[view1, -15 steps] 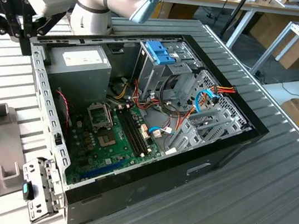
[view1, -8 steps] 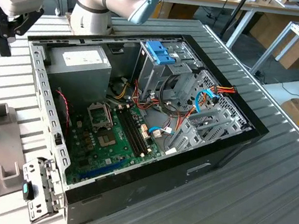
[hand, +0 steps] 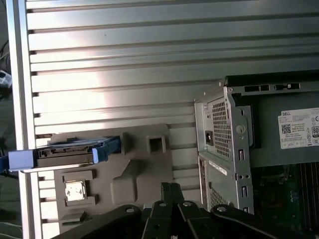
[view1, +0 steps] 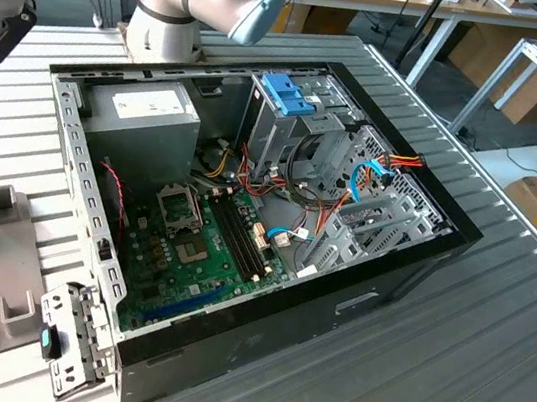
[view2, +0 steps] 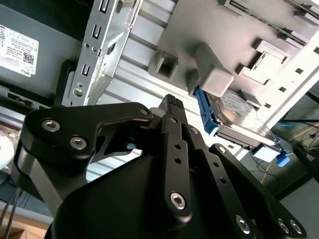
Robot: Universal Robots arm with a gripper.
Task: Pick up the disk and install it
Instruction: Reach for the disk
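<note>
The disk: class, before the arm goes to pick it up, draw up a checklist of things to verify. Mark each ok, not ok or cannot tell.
1. The disk is seated in the grey fixture: ok.
2. The hand carries nothing: ok.
3. The hand is open for a grasp: not ok, it is shut.
4. The hand is at the disk: not ok, the two are apart in both wrist views.
5. The computer case is open on top: ok.
6. The drive cage has a free slot: cannot tell.
</note>
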